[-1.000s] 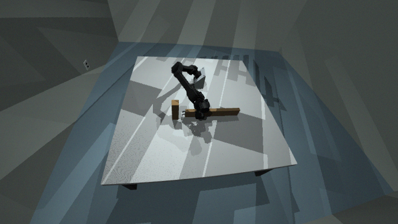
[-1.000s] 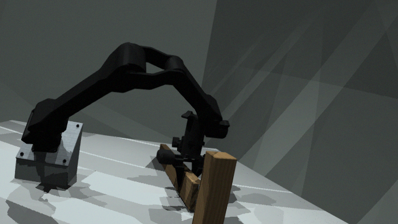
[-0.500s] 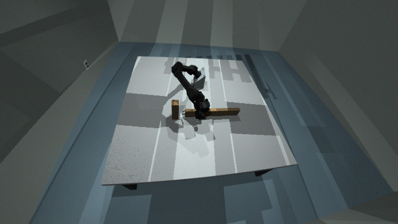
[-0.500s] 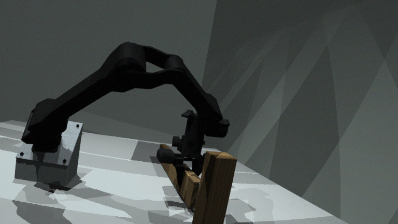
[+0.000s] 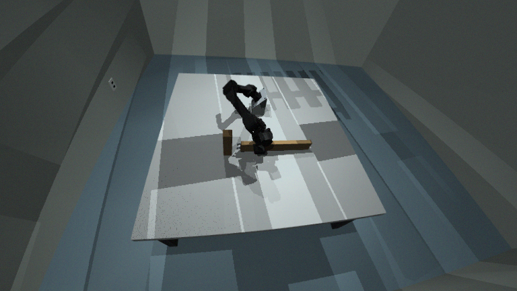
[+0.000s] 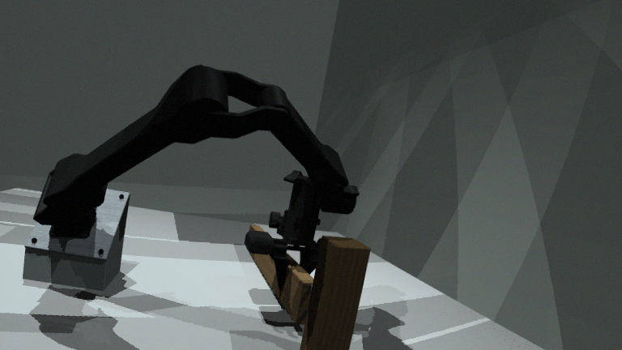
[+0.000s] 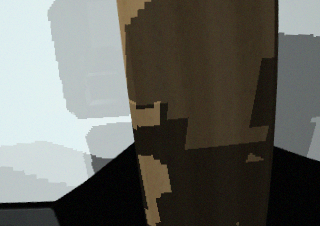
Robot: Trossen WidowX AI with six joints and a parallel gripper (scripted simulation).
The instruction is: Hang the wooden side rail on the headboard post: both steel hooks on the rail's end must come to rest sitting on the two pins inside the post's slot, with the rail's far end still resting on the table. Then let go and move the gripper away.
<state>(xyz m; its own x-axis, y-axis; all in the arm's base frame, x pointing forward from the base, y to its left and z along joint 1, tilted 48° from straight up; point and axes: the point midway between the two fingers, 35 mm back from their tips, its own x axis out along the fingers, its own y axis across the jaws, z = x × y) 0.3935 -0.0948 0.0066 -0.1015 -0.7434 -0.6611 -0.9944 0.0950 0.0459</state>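
The wooden side rail point(image 5: 291, 145) point(image 7: 225, 61) lies lengthwise across the table, its far end to the right in the top view. My gripper point(image 5: 261, 147) point(image 6: 293, 274) point(image 7: 184, 144) points down and is shut on the rail, nearer its hook end. The steel hooks point(image 5: 239, 145) stick out from that end toward the headboard post point(image 5: 227, 143) point(image 6: 341, 291), with a small gap between. The post stands upright. Its slot and pins are hidden, and it hides the hooks in the exterior view. How high the hook end stands above the table is hard to tell.
The arm's grey metal base point(image 5: 260, 107) point(image 6: 73, 261) stands behind the rail on the white table point(image 5: 182, 211). The arm arches from it over to the rail. Strong patchy shadows cross the table and rail.
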